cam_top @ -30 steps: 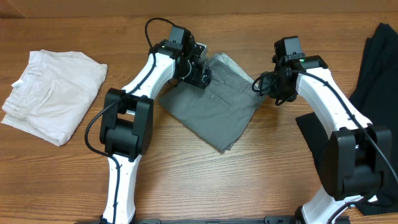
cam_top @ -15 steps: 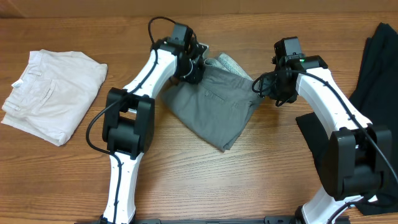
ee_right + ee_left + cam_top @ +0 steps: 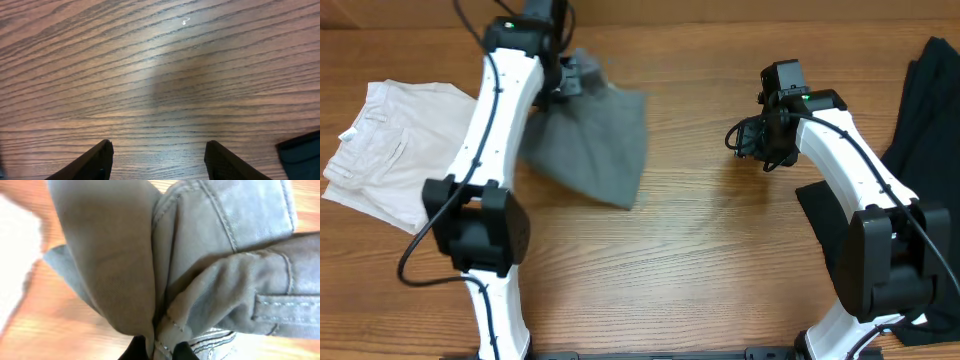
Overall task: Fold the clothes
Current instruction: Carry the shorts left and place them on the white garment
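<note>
The mid-grey garment (image 3: 592, 140) hangs lifted and blurred at the back left of the table, and my left gripper (image 3: 567, 76) is shut on its top edge. In the left wrist view the grey cloth (image 3: 200, 255) fills the frame, and a stitched hem is pinched between my two black fingertips (image 3: 176, 351), so the left gripper (image 3: 162, 352) holds it. My right gripper (image 3: 745, 140) stands open over bare wood, well to the right of the garment. The right wrist view shows nothing between the right gripper's (image 3: 159, 152) fingers.
An off-white garment (image 3: 405, 150) with a pocket lies folded at the far left; a white patch of it (image 3: 15, 255) appears in the left wrist view. Black clothes (image 3: 925, 100) lie at the right edge, and a black piece (image 3: 818, 215) (image 3: 302, 155) lies near the right arm's base.
My left gripper shut on the grey garment's edge, then swung up and to the left, carrying the garment off the table's middle. The right arm has stayed where it was.
</note>
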Controlling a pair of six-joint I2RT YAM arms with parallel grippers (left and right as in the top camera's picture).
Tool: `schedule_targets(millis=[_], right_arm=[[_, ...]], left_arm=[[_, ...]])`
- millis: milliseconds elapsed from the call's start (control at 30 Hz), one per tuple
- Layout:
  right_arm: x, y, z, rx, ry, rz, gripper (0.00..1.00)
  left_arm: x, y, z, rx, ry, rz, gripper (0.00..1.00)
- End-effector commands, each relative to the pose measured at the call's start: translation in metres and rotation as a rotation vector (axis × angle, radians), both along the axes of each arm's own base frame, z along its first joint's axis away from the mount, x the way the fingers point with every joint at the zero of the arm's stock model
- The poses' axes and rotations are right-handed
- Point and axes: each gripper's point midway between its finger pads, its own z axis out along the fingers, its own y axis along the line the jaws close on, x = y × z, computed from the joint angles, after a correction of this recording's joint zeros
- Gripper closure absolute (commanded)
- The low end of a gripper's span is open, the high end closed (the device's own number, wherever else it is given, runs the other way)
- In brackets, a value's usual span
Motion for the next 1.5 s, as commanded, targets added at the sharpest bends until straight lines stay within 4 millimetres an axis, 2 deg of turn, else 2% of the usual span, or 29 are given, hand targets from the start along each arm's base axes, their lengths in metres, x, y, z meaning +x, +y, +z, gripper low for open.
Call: schedule_targets(millis=[0,100,167,433,467,633,833,933,1167,1467], right_arm=[[0.007,-0.001,0.007,0.004,-0.025,-0.005,0.37],[0.007,-0.001,0.007,0.004,-0.023,-0.005,0.37],[0.006,-0.001,0.007,0.003,-0.02,-0.005,0.37],[0.004,-0.001,0.006,0.002,-0.009,-0.005,0.37],[0.004,-0.001,0.006,0.002,-0.009,-0.005,0.37],[0.004,-0.001,0.006,0.002,-0.009,-0.005,0.37],[0.004,-0.001,0.006,0.002,-0.009,-0.005,0.37],[0.003,-0.001,0.006,0.002,-0.005,-0.006,0.37],[0.001,-0.002,0.005,0.001,0.0,-0.005,0.37],[0.002,-0.001,0.006,0.001,-0.001,-0.005,0.37]], left_arm=[[-0.013,0.063,0.067,0.139,-0.143,0.27,0.96],[-0.014,0.091,0.091,0.126,-0.212,0.337,0.96],[-0.012,0.118,0.103,0.122,-0.256,0.398,0.96],[-0.007,0.205,0.118,0.11,-0.366,0.612,0.96],[-0.007,0.219,0.121,0.112,-0.381,0.641,0.96],[-0.021,0.26,0.118,0.062,-0.374,0.716,0.96],[-0.039,0.29,0.11,0.044,-0.345,0.768,0.96],[-0.045,0.304,0.1,0.054,-0.318,0.789,0.96],[-0.054,0.317,0.066,0.054,-0.214,0.821,0.96],[-0.065,0.337,0.037,0.068,-0.133,0.868,0.96]])
